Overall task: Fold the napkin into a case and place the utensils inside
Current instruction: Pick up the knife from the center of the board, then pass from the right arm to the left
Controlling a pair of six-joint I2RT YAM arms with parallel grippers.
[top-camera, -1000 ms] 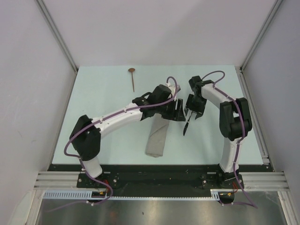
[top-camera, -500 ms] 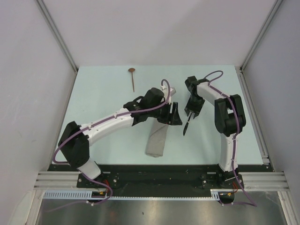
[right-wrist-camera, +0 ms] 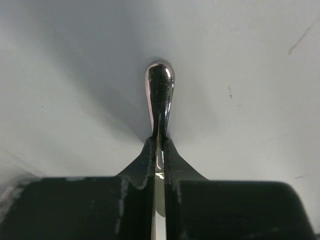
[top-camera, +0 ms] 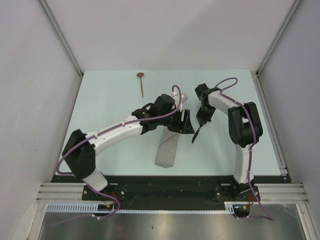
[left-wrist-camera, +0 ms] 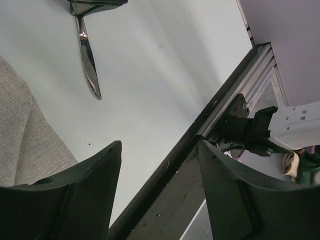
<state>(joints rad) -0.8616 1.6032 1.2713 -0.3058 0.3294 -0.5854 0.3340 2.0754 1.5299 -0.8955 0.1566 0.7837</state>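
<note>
The napkin (top-camera: 167,149) lies folded into a narrow grey-beige strip in the middle of the table, and a corner of the napkin (left-wrist-camera: 22,135) shows in the left wrist view. My left gripper (top-camera: 187,123) hovers open over its far end; the left gripper (left-wrist-camera: 160,146) holds nothing. To its right my right gripper (top-camera: 202,121) is shut on the handle of the silver knife (top-camera: 196,135), whose blade points toward the near edge. In the right wrist view the knife (right-wrist-camera: 160,92) is pinched edge-on in the right gripper (right-wrist-camera: 159,142). The copper-bowled spoon (top-camera: 141,83) lies alone at the far left.
The pale table (top-camera: 110,100) is closed in by grey walls on three sides. A black rail (top-camera: 165,179) runs along its near edge, and the same black rail (left-wrist-camera: 200,131) passes under my left fingers. The right arm's white base (left-wrist-camera: 300,117) stands beyond it.
My right gripper has closed on the knife's handle, and the knife has swung slightly left. The left arm drew back a little toward the left early on, then held.
</note>
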